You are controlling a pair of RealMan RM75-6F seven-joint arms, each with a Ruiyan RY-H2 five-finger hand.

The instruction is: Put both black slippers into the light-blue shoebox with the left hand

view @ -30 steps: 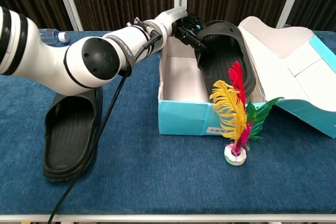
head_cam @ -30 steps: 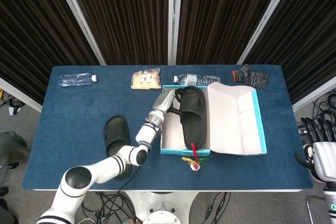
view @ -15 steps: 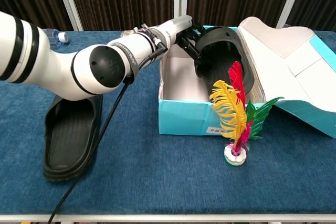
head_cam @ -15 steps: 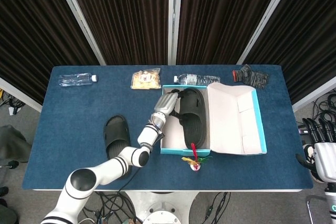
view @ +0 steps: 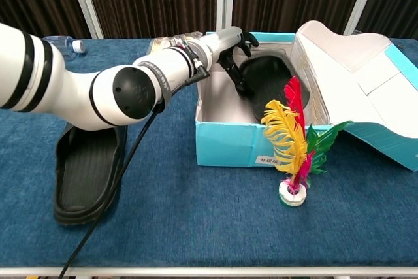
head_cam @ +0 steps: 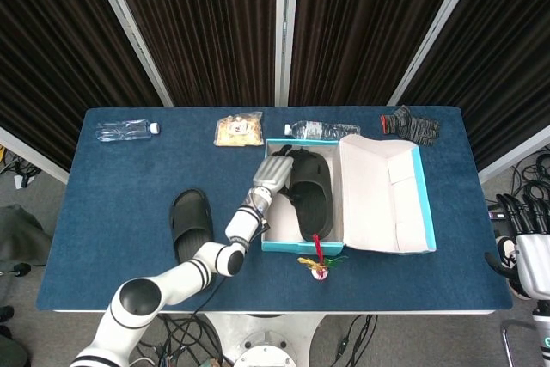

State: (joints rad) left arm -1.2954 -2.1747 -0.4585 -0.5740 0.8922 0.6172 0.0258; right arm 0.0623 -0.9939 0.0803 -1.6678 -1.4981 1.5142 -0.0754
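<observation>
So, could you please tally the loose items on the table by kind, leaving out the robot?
Black slippers: 2, one in the box, one on the table
Water bottles: 2
Shoebox: 1
Snack bag: 1
Glove: 1
Feather shuttlecock: 1
Total: 8

Matt black rubbery slippers (view: 87, 168), light-blue cardboard shoebox (view: 228, 145), blue cloth table (head_cam: 112, 186)
</observation>
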